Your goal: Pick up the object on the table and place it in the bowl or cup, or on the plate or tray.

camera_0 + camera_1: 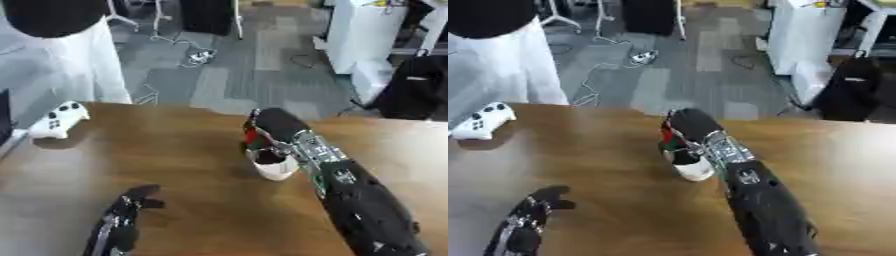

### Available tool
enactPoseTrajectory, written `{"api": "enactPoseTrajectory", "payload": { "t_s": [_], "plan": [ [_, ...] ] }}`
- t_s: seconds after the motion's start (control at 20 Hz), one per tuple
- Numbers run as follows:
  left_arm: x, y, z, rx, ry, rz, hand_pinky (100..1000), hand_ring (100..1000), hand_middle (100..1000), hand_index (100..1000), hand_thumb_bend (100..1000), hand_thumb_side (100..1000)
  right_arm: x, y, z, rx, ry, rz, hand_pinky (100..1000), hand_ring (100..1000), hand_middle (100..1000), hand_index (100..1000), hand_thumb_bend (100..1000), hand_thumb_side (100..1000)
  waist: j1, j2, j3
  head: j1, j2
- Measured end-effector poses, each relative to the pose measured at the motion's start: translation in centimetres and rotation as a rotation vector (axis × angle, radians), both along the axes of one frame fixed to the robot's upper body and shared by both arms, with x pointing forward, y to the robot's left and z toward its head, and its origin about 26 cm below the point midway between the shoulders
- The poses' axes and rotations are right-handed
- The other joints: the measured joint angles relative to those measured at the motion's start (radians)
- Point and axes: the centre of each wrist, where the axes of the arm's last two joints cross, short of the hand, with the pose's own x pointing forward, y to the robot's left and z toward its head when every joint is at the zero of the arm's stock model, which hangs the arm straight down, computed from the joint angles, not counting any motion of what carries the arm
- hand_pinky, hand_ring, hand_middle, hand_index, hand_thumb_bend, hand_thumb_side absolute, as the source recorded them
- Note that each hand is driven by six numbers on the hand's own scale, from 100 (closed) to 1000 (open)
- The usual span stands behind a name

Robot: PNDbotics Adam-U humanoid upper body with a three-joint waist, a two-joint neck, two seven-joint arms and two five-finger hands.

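Centre of frame: your right hand sits over the white cup, something red at its fingers; the forearm blocks the diagonal down to the lower right.
Lower left: your left hand hovers above the table, taking up that corner.
Left edge: white game controller near the table's far left edge; route around it.
Between left hand and cup: bare wood, open lane.
Upper middle of table: bare up to the far edge.
Right of forearm: bare wood, open.
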Motion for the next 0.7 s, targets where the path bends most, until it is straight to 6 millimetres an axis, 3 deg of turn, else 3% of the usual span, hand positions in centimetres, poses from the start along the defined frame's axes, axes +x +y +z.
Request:
{"api": "enactPoseTrajectory", "payload": {
  "t_s": [0.3, 0.7],
  "plan": [
    [0.0, 0.0, 0.0, 0.0, 0.0, 0.0, 1000, 638, 711, 758, 800, 816, 0.2, -0.5, 0.0, -0.005, -0.005, -0.034, 462, 242, 252, 439, 255, 238, 0.001, 0.002, 0.007, -0.017, -0.02],
    [0.0, 0.0, 0.0, 0.001, -0.003, -0.003, 1000, 635, 705, 757, 800, 815, 0.4, -1.4, 0.1, -0.008, -0.013, -0.083, 463, 244, 252, 439, 250, 235, 0.006, 0.025, 0.011, -0.053, -0.042]
  ]
}}
